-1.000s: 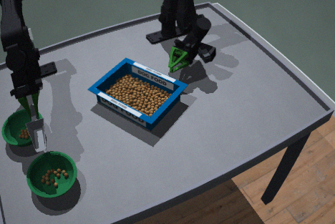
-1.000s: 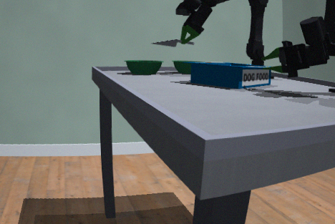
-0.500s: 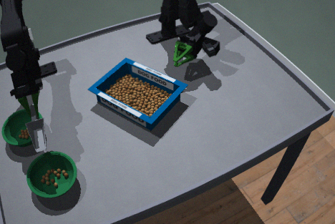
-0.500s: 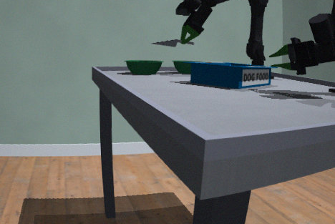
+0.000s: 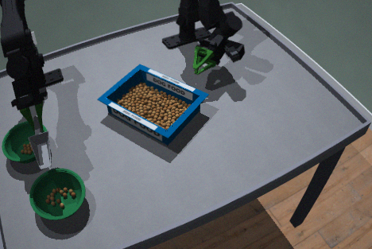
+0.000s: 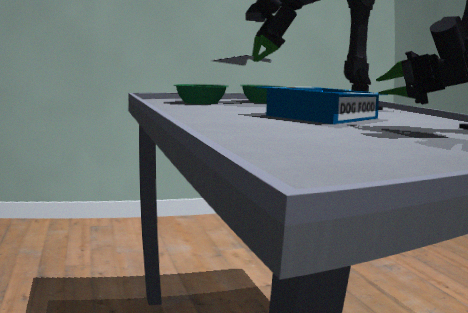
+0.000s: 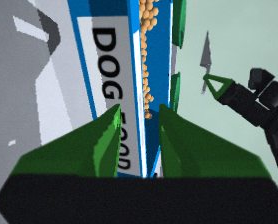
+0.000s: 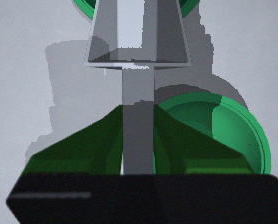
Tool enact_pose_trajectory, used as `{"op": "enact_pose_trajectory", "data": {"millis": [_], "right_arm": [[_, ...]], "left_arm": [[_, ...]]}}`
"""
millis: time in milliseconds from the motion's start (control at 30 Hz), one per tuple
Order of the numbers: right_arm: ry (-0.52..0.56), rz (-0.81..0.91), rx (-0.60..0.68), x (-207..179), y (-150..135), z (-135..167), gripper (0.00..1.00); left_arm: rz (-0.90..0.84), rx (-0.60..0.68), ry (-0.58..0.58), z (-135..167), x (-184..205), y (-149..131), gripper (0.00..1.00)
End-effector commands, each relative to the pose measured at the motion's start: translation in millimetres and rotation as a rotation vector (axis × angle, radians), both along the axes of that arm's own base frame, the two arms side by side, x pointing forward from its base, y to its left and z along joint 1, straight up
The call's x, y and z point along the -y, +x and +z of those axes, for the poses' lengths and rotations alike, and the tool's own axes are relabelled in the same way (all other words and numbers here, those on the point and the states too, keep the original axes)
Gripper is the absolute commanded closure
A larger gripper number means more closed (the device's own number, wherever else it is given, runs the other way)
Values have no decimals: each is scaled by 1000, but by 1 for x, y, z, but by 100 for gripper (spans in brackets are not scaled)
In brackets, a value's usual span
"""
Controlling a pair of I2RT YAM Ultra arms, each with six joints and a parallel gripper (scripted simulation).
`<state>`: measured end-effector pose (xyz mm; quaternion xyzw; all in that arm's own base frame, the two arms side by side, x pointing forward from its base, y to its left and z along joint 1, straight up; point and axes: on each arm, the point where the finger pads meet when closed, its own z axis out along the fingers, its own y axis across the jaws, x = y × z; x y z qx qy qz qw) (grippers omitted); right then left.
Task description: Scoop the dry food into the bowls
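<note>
Plainly, "DOG FOOD" marks the blue box; the left gripper gapes slightly, the right gripper pinches the scoop.

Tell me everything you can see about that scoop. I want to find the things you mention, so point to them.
The scoop (image 5: 43, 156) (image 6: 234, 60) (image 7: 206, 54) (image 8: 168, 42) is grey and looks metallic, with a flat, straight handle and an open tray with sloping sides. The visible part of the tray shows no food. It hangs in the air above the level of the green bowls (image 5: 58, 215) (image 6: 201, 95), its handle clamped in the right gripper's (image 5: 36, 128) (image 6: 255, 60) (image 7: 206, 77) (image 8: 138, 106) jaws.
</note>
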<state>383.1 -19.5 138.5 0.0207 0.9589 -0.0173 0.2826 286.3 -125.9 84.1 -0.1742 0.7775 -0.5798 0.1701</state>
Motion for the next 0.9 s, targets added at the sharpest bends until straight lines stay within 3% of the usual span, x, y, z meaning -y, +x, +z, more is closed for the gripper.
{"op": "enact_pose_trajectory", "data": {"millis": [0, 100, 167, 200, 467, 500, 633, 733, 867], "right_arm": [[-5, 5, 90, -2, 13, 24, 100], [-5, 5, 90, -2, 13, 24, 100], [-5, 5, 90, -2, 13, 24, 100], [-5, 5, 90, -2, 13, 24, 100], [-5, 5, 90, -2, 13, 24, 100], [-5, 5, 90, -2, 13, 24, 100], [-5, 5, 90, -2, 13, 24, 100], [-5, 5, 90, -2, 13, 24, 100], [-5, 5, 90, -2, 13, 24, 100]], "left_arm": [[43, 185, 146, 24, -9, 35, 74], [104, 284, 280, 38, -22, 60, 74], [104, 284, 280, 38, -22, 60, 74], [127, 324, 336, 43, -27, 68, 74], [255, 569, 643, 109, -57, 105, 74], [279, 618, 671, 131, -61, 113, 74], [356, 732, 825, 176, -76, 120, 74], [371, 746, 866, 181, -80, 119, 74], [448, 834, 1004, 229, -95, 119, 74]]}}
